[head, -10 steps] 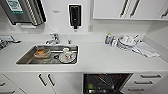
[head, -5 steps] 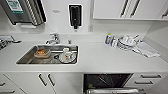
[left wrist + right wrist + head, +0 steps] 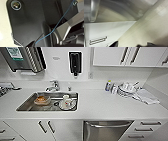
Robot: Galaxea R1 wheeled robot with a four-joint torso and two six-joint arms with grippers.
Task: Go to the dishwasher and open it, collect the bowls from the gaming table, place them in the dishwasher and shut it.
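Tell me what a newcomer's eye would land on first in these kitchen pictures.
The stainless steel sink set in the white countertop draws the eye, with an orange-brown bowl and a white cup inside. Below the counter sits the stainless steel dishwasher; a black wall dispenser hangs above.

Cut off and blurred

The dishwasher [image 3: 106, 130] is cut by the head view's lower edge; the stacked dishes [image 3: 126, 88] on the counter [image 3: 100, 105] are too blurred to count.
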